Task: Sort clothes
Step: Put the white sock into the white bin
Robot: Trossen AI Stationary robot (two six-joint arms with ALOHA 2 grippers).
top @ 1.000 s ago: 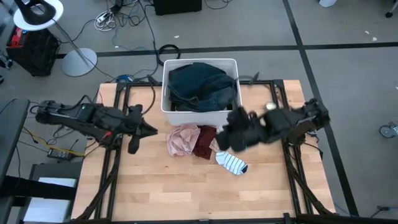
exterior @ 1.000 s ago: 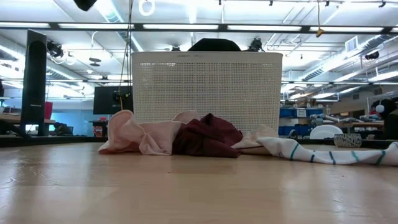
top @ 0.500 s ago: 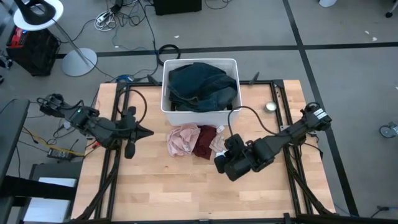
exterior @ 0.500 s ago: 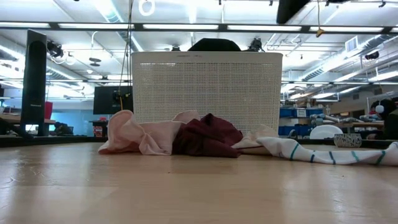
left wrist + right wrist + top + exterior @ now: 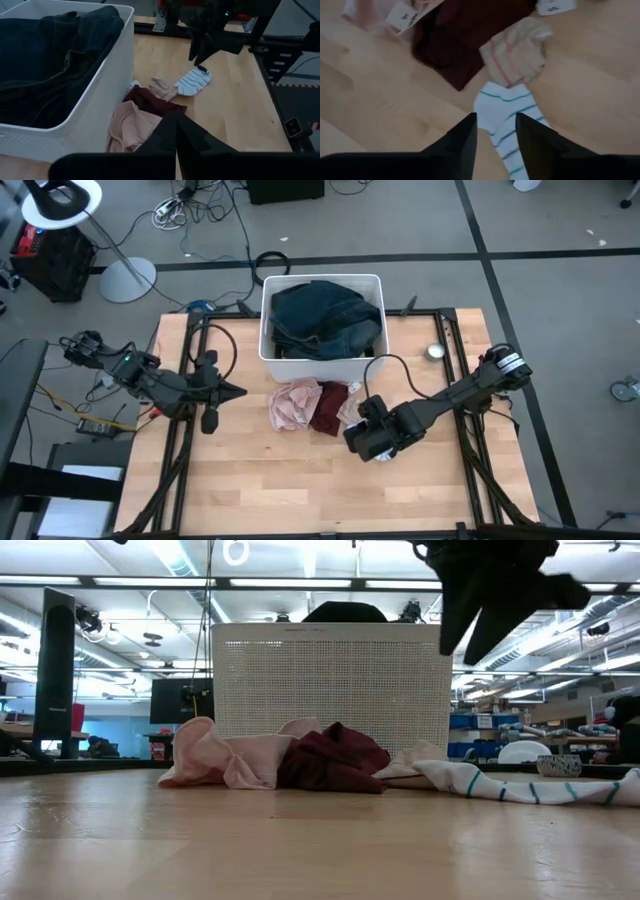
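A white sock with teal stripes (image 5: 506, 116) lies flat on the wooden table, beside a beige sock (image 5: 517, 50), a maroon garment (image 5: 465, 35) and a pale pink garment (image 5: 290, 406). My right gripper (image 5: 495, 137) hangs open above the striped sock with its fingers pointing down, well clear of it in the low view (image 5: 460, 655). In the high view the gripper (image 5: 368, 442) hides the sock. Dark navy and green clothes (image 5: 325, 320) fill the white bin (image 5: 268, 358). My left gripper (image 5: 238, 391) waits shut at the table's left, empty.
The bin stands at the table's far middle, and the small clothes lie against its near wall. A small round object (image 5: 435, 352) sits at the far right. Bare wood (image 5: 300, 480) stretches toward the near edge. Black frame rails (image 5: 470, 450) run along both sides.
My right gripper has swung from beside the bin toward the near edge, come down over the striped sock and opened. My left arm has drawn back a little toward the table's left edge. The clothes have not moved.
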